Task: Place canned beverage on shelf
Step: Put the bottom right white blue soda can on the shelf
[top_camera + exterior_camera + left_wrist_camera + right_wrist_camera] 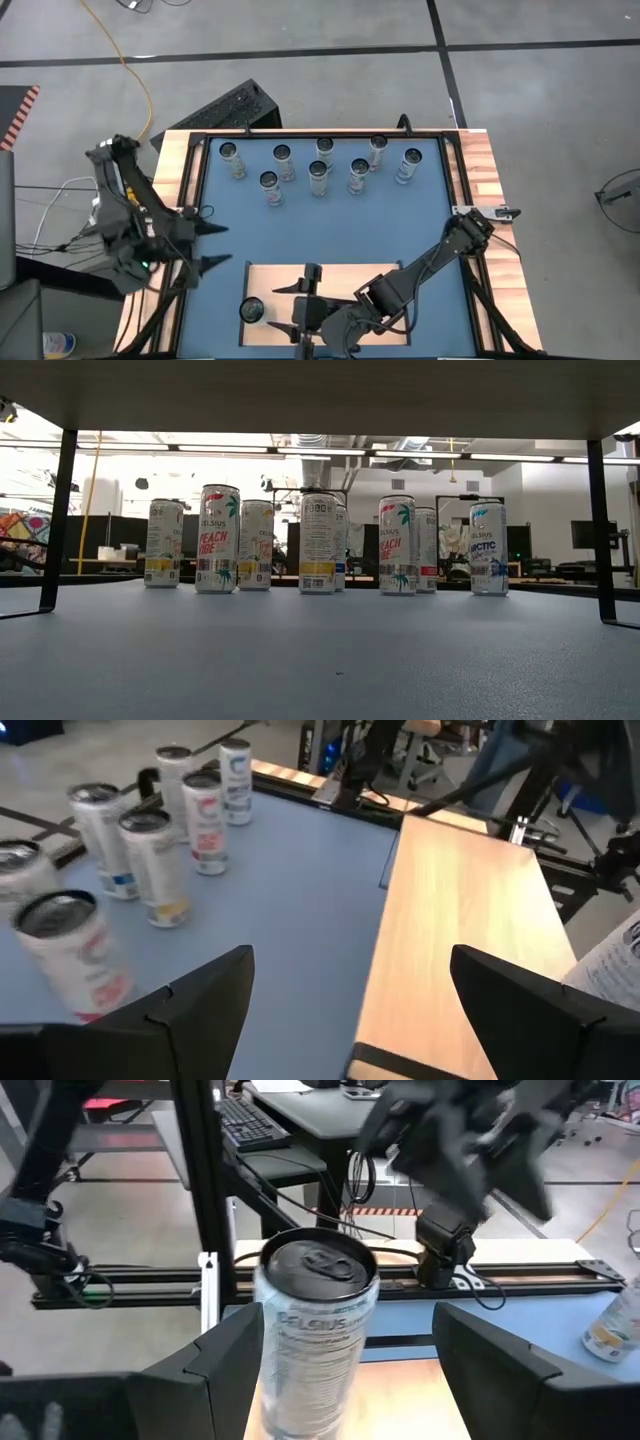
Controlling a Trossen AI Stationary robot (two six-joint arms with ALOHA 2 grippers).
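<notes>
Pale wood-grain shelf (400, 275), flat rectangle, sits at the near edge of the matte blue table (330, 225). One glossy cylindrical can (312, 1335) stands upright on its left end. Right gripper (297, 307) is level beside it, fingers spread, can just ahead of them, not yet touched. Left gripper (215, 247) hovers over the table's left side, fingers spread, empty. Eight more cans (320, 170) cluster at the far side.

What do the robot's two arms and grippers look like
Both arms are dark, nearly black, jointed links. The left gripper and right gripper each end in two dark, flat, pointed fingers. A small green light glows on the left arm. Dark cables run along both.
</notes>
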